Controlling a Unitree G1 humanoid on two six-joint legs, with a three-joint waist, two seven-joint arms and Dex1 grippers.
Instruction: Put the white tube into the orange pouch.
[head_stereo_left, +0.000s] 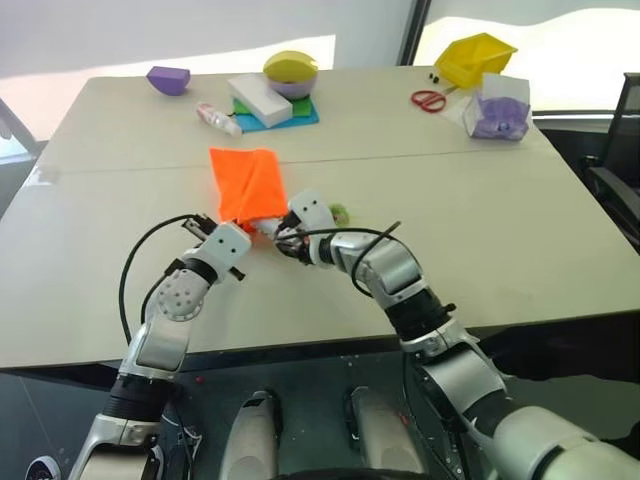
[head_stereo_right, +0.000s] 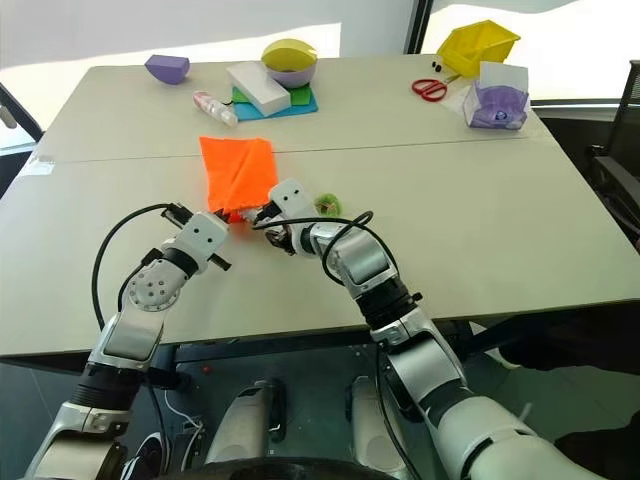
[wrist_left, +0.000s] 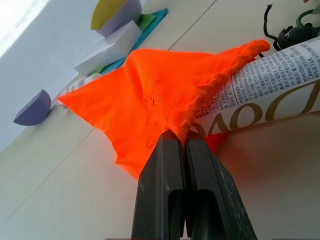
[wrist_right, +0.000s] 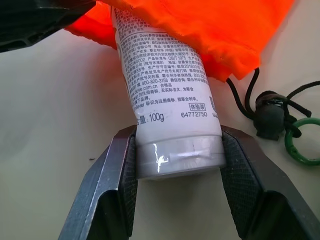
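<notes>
The orange pouch (head_stereo_left: 247, 183) lies on the table with its mouth toward me. My left gripper (wrist_left: 177, 137) is shut on the gathered rim of the pouch mouth (wrist_left: 200, 100), holding it slightly raised. The white tube (wrist_right: 165, 95) has printed text on it. Its far part is inside the pouch mouth, under the orange fabric (wrist_right: 210, 30). My right gripper (wrist_right: 177, 140) is shut on the tube's flat near end, one finger on each side. The dark cord with a green ring (wrist_right: 300, 145) trails beside the pouch mouth.
At the table's far side stand a purple bowl (head_stereo_left: 168, 79), a white-pink bottle (head_stereo_left: 218, 118), a white box on coloured sheets (head_stereo_left: 258, 98), and a yellow-purple bowl (head_stereo_left: 291, 72). Far right are red scissors (head_stereo_left: 428, 99), a yellow container (head_stereo_left: 475, 58) and a purple-filled box (head_stereo_left: 500, 108).
</notes>
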